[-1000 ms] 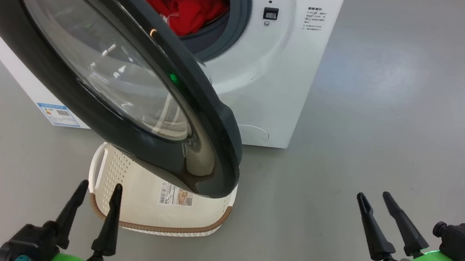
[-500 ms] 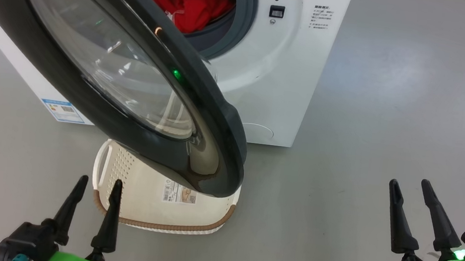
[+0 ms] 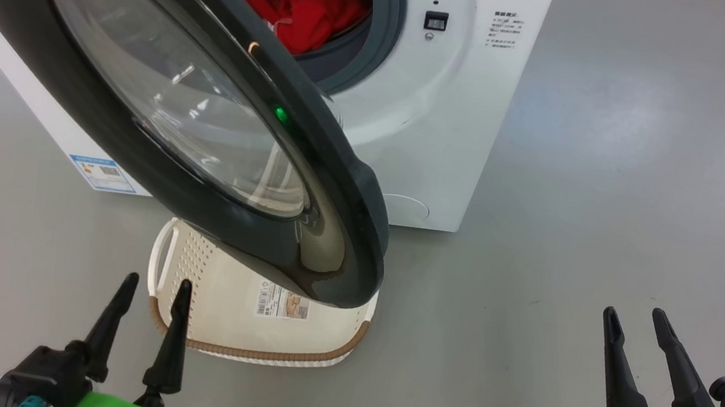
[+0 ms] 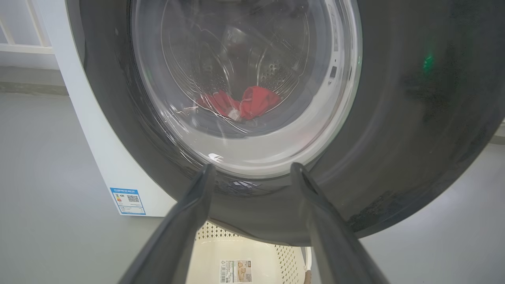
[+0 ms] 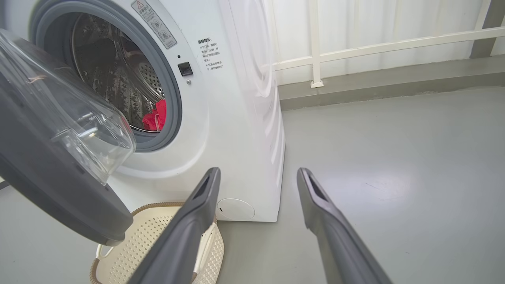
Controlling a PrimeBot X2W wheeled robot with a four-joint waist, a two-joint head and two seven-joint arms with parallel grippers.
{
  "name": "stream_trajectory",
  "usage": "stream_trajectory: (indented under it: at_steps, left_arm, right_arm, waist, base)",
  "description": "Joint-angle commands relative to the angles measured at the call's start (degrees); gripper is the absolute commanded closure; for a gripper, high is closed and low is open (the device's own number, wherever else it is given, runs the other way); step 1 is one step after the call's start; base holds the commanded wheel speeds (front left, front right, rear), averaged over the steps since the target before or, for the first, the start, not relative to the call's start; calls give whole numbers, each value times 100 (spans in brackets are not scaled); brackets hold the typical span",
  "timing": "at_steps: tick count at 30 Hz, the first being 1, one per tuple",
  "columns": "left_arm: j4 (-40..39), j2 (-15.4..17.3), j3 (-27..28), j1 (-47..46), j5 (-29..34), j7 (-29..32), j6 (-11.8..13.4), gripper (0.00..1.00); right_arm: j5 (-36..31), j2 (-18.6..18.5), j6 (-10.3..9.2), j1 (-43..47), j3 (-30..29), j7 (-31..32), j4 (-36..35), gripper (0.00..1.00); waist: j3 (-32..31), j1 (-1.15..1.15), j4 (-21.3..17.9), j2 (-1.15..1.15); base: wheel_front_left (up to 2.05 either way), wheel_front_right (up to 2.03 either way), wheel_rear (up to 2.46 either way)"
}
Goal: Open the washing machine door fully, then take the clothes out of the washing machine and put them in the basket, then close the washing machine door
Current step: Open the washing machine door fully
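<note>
The washing machine stands ahead with its door swung partly out, black rim and glass bowl hanging over the basket. Red clothes lie in the steel drum; they also show through the glass as clothes and past the grey seal as clothes. My left gripper is open, low in front of the basket's near rim and facing the door. My right gripper is open over bare floor, right of the machine, holding nothing.
Grey floor spreads wide to the right of the machine. A white railing and a low kerb run behind it. A blue label sits low on the machine's side. The basket lies under the door's lower edge.
My right gripper has moved out to the right, away from the door, and has then sunk a little. The head camera shifted slightly. The left gripper and door have stayed put.
</note>
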Motion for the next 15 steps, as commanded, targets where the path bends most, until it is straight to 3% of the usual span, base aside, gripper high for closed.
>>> stream_trajectory:
  at_steps: [1, 5, 6, 7, 8, 9, 15]
  left_arm:
    - [-154, 60, 154, -46, 34, -70, -32, 0]
    - [-158, 60, 134, -55, 41, -70, -32, 0]
    - [-159, 60, 127, -58, 42, -70, -32, 0]
    - [-162, 60, 116, -60, 42, -70, -32, 0]
    - [-166, 60, 103, -62, 40, -70, -32, 0]
    - [-171, 60, 88, -63, 38, -70, -32, 0]
    - [-188, 60, -31, -74, -17, -70, -32, 0]
  right_arm:
    - [-50, -47, 43, -70, 140, -36, -121, 0]
    - [45, -31, 43, -110, 169, -36, -178, 0]
    - [98, -22, 43, -122, 183, -36, -198, 22]
    - [158, -12, 43, -143, 197, -36, -224, 54]
    - [206, -12, 43, -168, 224, -36, -247, 69]
    - [263, -15, 43, -200, 271, -36, -263, 100]
    - [772, -56, 43, -578, 670, -36, -347, 100]
  waist:
    - [1, 0, 2, 0]
    - [13, 0, 20, 0]
    - [18, 0, 28, 0]
    - [24, 0, 38, 0]
    - [31, 0, 50, 0]
    - [38, 0, 65, 0]
    - [74, 0, 213, 0]
  base:
    - [0, 0, 0]
    - [0, 0, 0]
    - [0, 0, 0]
    - [0, 0, 0]
    - [0, 0, 0]
    - [0, 0, 0]
    - [0, 0, 0]
